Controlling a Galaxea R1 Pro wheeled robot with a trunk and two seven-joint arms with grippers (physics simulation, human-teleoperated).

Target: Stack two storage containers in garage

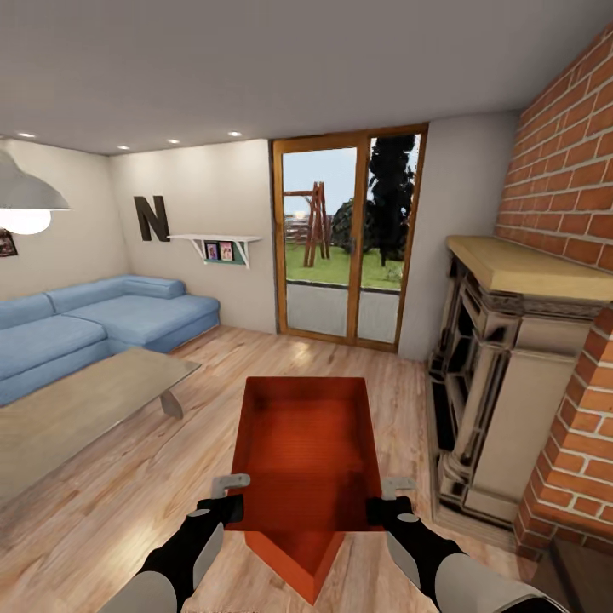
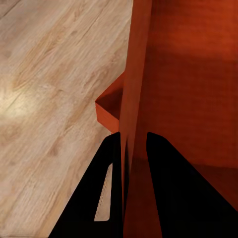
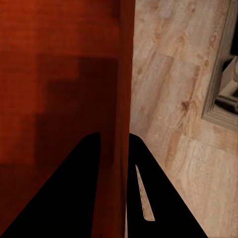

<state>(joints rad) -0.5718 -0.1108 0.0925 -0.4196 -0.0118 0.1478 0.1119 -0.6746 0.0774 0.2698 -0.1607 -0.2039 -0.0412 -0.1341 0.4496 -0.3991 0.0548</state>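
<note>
While the living room (image 1: 213, 196) spreads out with wood floor (image 1: 128, 485), blue sofa (image 1: 85, 323) and brick fireplace (image 1: 511, 383), the red bin (image 1: 306, 451) hangs between both arms, left gripper (image 1: 232, 496) pinching its left wall, right gripper (image 1: 393, 501) pinching its right wall.

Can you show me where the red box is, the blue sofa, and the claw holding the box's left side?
red box (image 1: 308, 443): head view, on its inside bottom.
blue sofa (image 1: 102, 319): head view, on the seat cushion.
left claw (image 2: 133, 163): left wrist view, between the fingertips, shut on the box's wall.
</note>
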